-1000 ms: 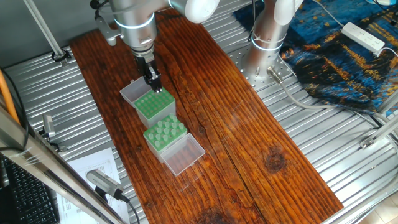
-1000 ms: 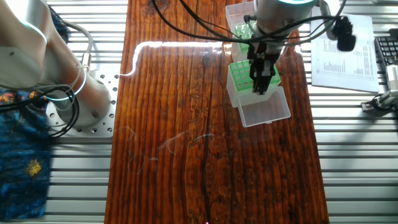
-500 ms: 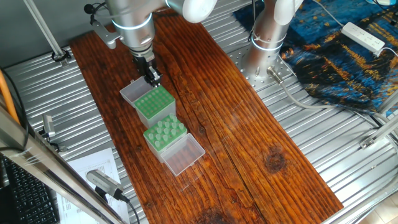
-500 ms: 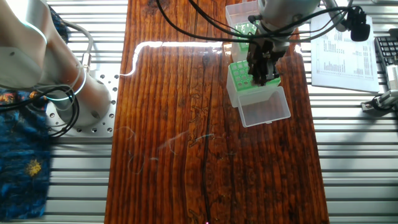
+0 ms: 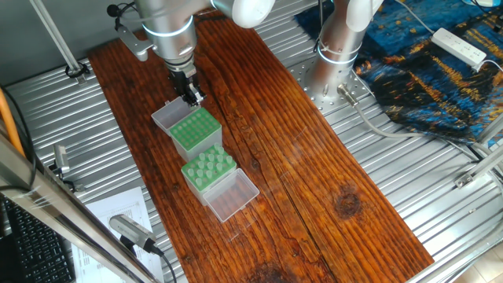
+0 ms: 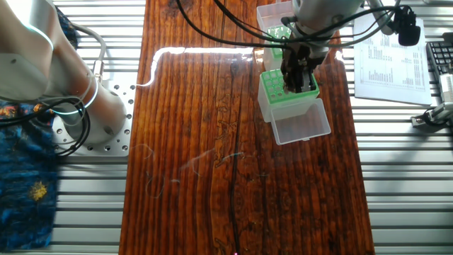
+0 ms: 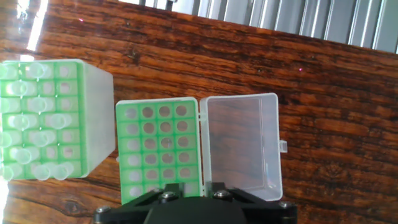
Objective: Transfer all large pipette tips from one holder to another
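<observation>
The large pipette tips (image 7: 34,134) are pale-green cones standing in the green rack at the left of the hand view. They also show in one fixed view (image 5: 209,167). A second green rack (image 7: 160,146) with bare round holes lies under my gripper (image 7: 194,186), with its clear lid (image 7: 242,146) open to the right. My gripper (image 5: 191,96) hangs a little above the far edge of this bare rack (image 5: 195,130). In the other fixed view my gripper (image 6: 296,79) covers part of the rack (image 6: 274,88). The jaws stand slightly apart with nothing seen between them. The rack's nearest rows are hidden.
Each rack's clear lid lies open on the wooden table (image 5: 314,181): one (image 5: 167,116) behind the bare rack, one (image 5: 233,196) in front of the tip rack. The robot base (image 5: 338,55) stands at the back right, with papers (image 6: 389,60) beside the table.
My gripper has stayed above the far edge of the bare rack. The racks and tips have not moved.
</observation>
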### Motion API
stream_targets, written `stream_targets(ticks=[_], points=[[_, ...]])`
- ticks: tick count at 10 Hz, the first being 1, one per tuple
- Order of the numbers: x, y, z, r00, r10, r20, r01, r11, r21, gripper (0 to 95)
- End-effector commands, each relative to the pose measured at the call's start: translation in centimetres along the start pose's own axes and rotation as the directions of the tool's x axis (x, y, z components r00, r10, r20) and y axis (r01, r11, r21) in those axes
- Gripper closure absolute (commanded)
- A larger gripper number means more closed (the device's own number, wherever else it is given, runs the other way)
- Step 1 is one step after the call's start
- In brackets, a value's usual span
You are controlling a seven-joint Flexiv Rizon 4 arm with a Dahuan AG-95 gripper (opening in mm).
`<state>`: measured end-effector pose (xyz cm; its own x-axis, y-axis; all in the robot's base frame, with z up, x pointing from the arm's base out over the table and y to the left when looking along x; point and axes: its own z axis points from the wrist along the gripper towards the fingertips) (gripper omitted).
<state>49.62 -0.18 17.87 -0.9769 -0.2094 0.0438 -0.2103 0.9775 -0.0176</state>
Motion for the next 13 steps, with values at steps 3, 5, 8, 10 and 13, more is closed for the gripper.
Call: stream_targets(ticks=[3,5,8,10,13], points=[[-0.1,0.0,-0.1,1.0,0.001,-0.003,-0.001,1.0,-0.001,95.0],[-0.3,0.1,-0.2,1.0,0.001,-0.003,-0.001,1.0,-0.001,95.0],[-1.1,0.6,-0.4,1.0,-0.009,0.0,0.009,1.0,-0.002,95.0],[-2.2,2.1,-0.2,1.0,-0.018,0.002,0.018,1.0,0.0,95.0],[-4.2,4.8,-0.9,0.999,-0.05,0.013,0.05,0.999,-0.005,95.0]])
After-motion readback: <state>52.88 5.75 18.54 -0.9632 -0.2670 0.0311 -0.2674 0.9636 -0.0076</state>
